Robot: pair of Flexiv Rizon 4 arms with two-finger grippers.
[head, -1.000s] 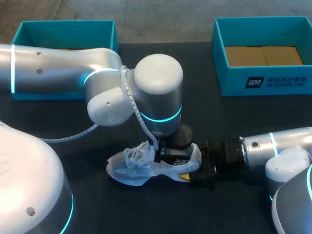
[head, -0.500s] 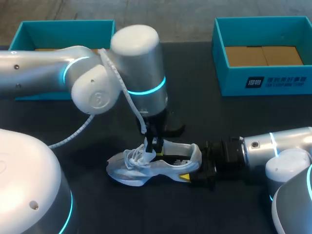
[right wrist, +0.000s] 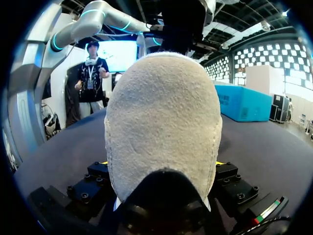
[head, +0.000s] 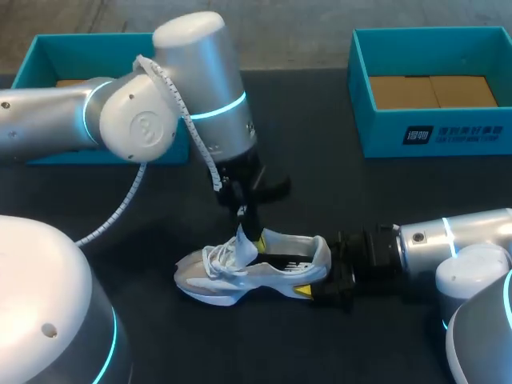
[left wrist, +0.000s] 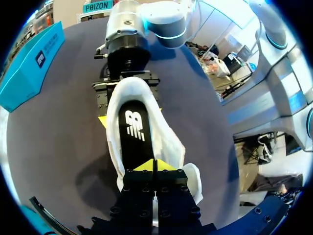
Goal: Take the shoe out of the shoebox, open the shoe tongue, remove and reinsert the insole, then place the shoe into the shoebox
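Note:
A white sneaker (head: 232,278) lies on its sole on the dark table, toe pointing left. My right gripper (head: 322,282) comes in low from the right and is shut on the heel (right wrist: 161,112), with a finger on either side. Above the shoe's mouth, my left gripper (head: 242,214) points down, its yellow tips pinched together on the raised white tongue (head: 241,238). In the left wrist view the left gripper (left wrist: 155,166) hangs over the open shoe, where the black insole (left wrist: 133,132) shows inside. My right gripper (left wrist: 128,90) sits beyond the heel.
A teal shoebox (head: 48,48) stands at the back left, partly behind my left arm. Another teal box (head: 432,132) with a brown cardboard bottom stands at the back right. A white cable hangs off the left arm's wrist.
My left arm has lifted and swung back to the left, drawing the tongue up and uncovering the shoe's mouth. The right arm and the shoe's heel have stayed put.

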